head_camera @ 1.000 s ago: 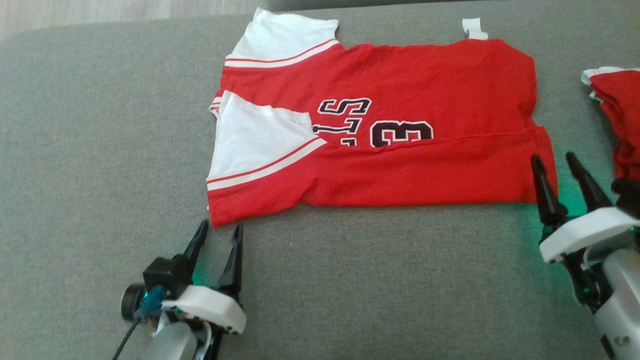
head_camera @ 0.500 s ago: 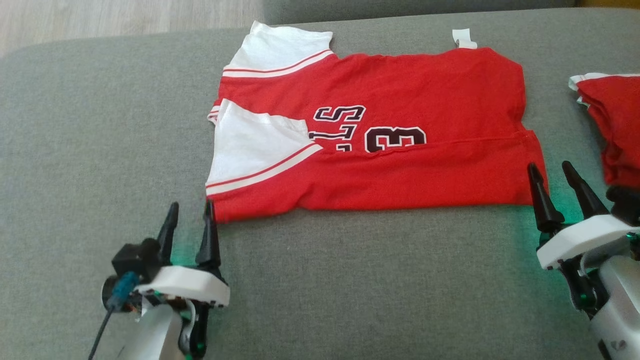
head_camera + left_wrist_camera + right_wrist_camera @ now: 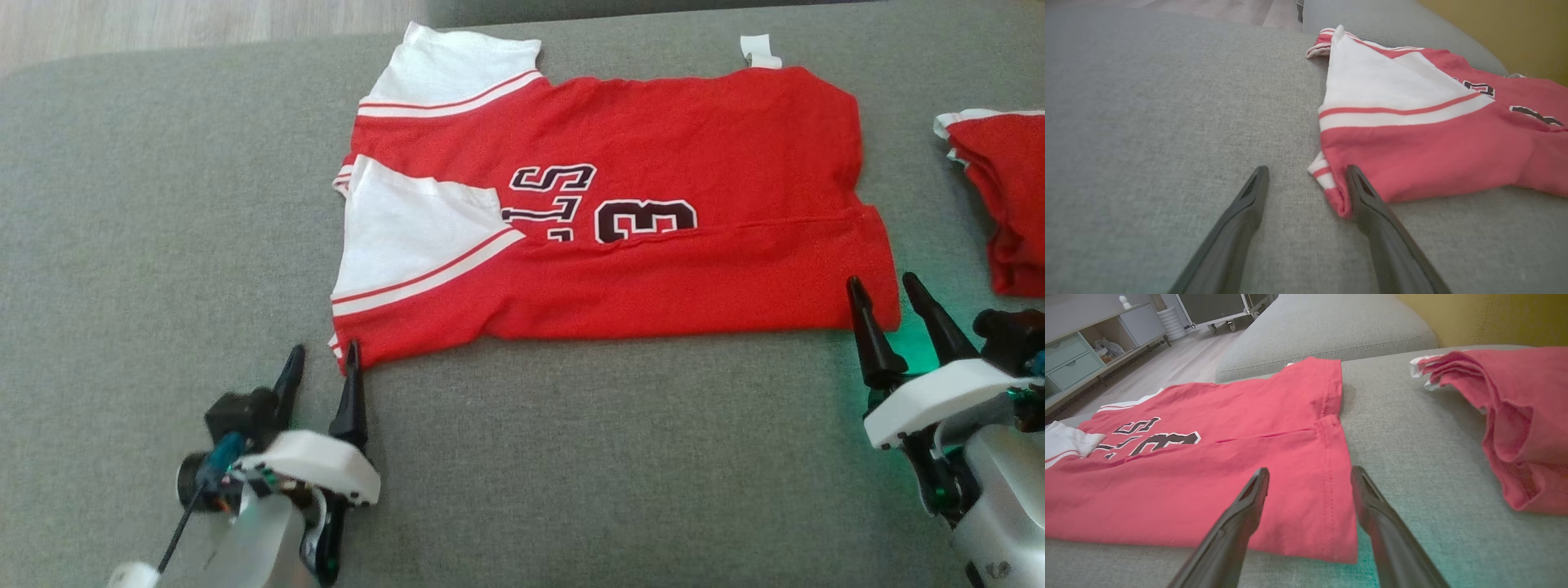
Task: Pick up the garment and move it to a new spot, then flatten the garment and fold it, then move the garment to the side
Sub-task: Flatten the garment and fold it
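The red garment (image 3: 653, 163) lies folded lengthwise on the grey cushion (image 3: 571, 457), from the centre toward twelve o'clock in the head view. The left gripper (image 3: 325, 348), fingers apart, sits at its seven-o'clock corner. The right gripper (image 3: 882, 280), fingers also apart, frames its four-o'clock corner.

Probably a home living room: a grey upholstered sofa cushion (image 3: 571, 457) is the work surface, with pale wood-look flooring (image 3: 1180, 363) beyond and a low sideboard (image 3: 1073, 363) with mint drawers
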Tool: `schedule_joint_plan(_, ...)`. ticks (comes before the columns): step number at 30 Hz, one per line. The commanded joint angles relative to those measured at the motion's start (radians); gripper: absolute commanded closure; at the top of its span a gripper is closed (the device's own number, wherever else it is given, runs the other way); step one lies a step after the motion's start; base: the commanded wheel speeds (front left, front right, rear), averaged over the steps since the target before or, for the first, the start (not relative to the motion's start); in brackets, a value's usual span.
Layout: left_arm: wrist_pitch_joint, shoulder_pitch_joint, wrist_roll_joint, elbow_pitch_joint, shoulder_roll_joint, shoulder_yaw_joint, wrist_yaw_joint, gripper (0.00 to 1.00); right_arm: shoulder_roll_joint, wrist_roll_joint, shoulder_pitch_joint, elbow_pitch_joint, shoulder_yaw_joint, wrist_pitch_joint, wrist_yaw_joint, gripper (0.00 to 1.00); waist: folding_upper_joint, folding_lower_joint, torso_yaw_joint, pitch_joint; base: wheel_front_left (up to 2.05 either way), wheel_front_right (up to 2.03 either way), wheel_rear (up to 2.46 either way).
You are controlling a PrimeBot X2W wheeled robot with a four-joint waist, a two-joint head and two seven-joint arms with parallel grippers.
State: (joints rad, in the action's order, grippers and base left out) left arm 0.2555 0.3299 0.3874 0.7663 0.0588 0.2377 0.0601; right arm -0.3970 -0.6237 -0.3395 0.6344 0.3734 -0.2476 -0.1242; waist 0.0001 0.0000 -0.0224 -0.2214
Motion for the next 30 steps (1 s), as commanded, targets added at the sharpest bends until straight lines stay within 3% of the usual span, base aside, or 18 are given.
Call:
schedule_joint_plan(1,-0.001,0.037,-0.008,0.016,0.01,-0.007,0.007,0.0,-0.014,-0.003,-0.015,-0.015,0.012,-0.011,-0.007,0.0,-0.0001,0.0,-0.002,-0.007,0.0,0.0,0.0)
schedule_joint_plan(2,-0.001,0.046,-0.012,0.034,0.01,0.003,0.015,0.0,-0.015,-0.005,-0.016,-0.013,0.012,-0.011,-0.007,0.0,-0.0001,0.0,-0.003,-0.009,0.0,0.0,0.0)
schedule_joint_plan(3,-0.004,0.053,-0.017,0.051,0.009,0.016,0.022,0.12,-0.015,-0.007,-0.018,-0.011,0.013,-0.011,-0.007,0.0,-0.0001,0.0,-0.003,-0.011,0.0,0.0,0.0)
schedule_joint_plan(4,-0.014,0.057,-0.023,0.069,0.009,0.034,0.031,0.47,-0.015,-0.008,-0.019,-0.008,0.014,-0.011,-0.007,0.0,-0.0001,0.0,-0.003,-0.012,0.0,0.0,0.0)
schedule_joint_plan(6,-0.035,0.06,-0.019,0.095,0.006,0.064,0.049,1.0,-0.014,-0.012,-0.021,0.0,0.016,-0.011,-0.007,0.0,-0.0001,0.0,-0.005,-0.011,0.0,0.0,0.0)
schedule_joint_plan(20,-0.004,0.063,-0.013,0.042,0.072,0.11,0.067,1.0,0.03,-0.048,-0.042,0.169,0.02,0.066,-0.007,0.0,-0.0001,0.0,-0.037,0.017,0.0,0.0,0.0)
schedule_joint_plan(21,-0.003,0.063,-0.014,0.037,0.076,0.11,0.067,1.0,0.037,-0.052,-0.041,0.171,0.031,0.078,-0.007,0.46,-0.0001,0.0,-0.04,0.018,0.0,0.0,0.0)
schedule_joint_plan(22,-0.003,0.062,-0.015,0.032,0.08,0.111,0.066,1.0,0.041,-0.061,-0.038,0.163,0.044,0.085,-0.007,1.0,-0.0001,0.0,-0.042,0.019,0.0,0.0,0.0)
schedule_joint_plan(30,-0.004,0.006,-0.037,-0.032,0.143,0.141,0.067,1.0,-0.051,-0.096,0.017,0.075,0.102,0.086,-0.007,1.0,-0.0001,0.0,-0.039,0.043,0.0,0.0,0.0)
